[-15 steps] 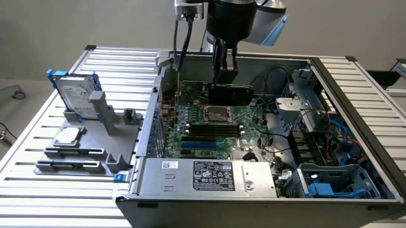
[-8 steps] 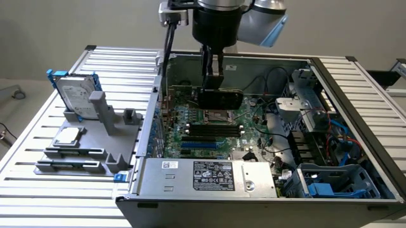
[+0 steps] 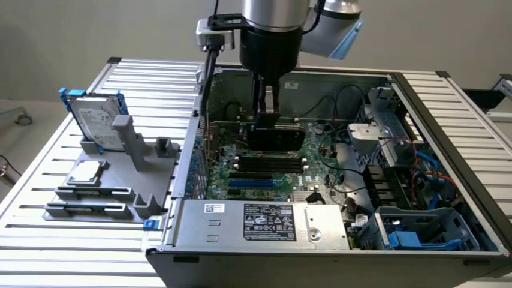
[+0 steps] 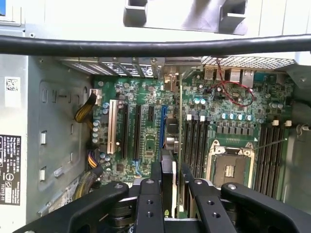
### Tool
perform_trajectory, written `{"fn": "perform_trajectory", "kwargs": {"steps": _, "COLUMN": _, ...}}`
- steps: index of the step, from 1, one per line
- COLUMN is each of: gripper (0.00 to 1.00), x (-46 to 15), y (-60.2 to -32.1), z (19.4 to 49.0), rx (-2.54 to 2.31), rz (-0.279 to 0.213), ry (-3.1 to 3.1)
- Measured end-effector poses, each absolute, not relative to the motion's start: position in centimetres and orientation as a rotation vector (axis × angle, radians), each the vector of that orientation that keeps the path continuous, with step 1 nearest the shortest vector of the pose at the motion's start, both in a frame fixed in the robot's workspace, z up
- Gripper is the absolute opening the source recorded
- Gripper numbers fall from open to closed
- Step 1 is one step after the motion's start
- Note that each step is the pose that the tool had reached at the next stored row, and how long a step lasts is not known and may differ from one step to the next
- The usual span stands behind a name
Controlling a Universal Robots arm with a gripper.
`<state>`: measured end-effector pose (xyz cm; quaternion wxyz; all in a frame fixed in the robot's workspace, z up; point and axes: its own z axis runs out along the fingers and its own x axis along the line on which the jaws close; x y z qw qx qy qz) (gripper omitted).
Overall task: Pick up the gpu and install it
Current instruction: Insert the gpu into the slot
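The gripper (image 3: 268, 117) is clamped on the gpu (image 3: 276, 139), holding it on edge over the motherboard (image 3: 264, 173). Whether the card touches the motherboard, I cannot tell.

Between the jaws of the matte black metal gripper (image 4: 171, 171) sits the thin black rectangular gpu card (image 3: 276, 138). Below the jaws lies the flat green motherboard (image 4: 146, 141), striped with long black slots, one white plastic slot (image 4: 113, 127) and one blue plastic slot (image 4: 163, 116). Beyond the jaws, thin red wires (image 4: 233, 92) cross the green. Off to one side of the jaws curls a yellow-and-black wire bundle (image 4: 85, 109).
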<state>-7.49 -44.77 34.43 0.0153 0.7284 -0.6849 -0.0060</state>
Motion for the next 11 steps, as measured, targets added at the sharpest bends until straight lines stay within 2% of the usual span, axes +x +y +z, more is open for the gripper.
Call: {"fn": "perform_trajectory", "kwargs": {"steps": 11, "gripper": 0.26, "x": -7.7, "y": -45.0, "z": 32.4, "rx": 2.266, "rz": -0.019, "ry": -2.131}}
